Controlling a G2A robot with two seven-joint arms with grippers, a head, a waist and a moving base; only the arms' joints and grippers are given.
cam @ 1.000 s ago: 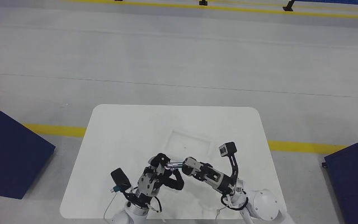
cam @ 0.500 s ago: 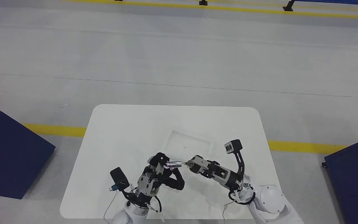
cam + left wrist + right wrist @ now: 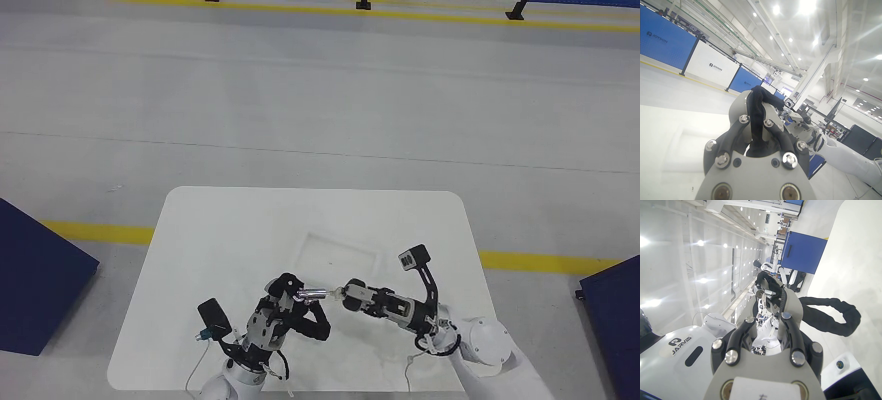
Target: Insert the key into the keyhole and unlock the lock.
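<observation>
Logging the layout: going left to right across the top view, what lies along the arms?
In order: left arm's wrist camera → left gripper → lock → right gripper → right arm's wrist camera.

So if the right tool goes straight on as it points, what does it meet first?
Probably the small silver key at the face of the silver lock cylinder that the left tool holds; the gap is hard to judge.

We see our left gripper (image 3: 758, 103) clamped on the black mesh sleeve of the lock (image 3: 770, 99), whose silver metal head (image 3: 785, 110) pokes past the fingertips. The right gripper (image 3: 791, 118) sits right against that head, over the white table (image 3: 668, 123). Blue and white barrier panels (image 3: 711, 66) stand behind.
</observation>
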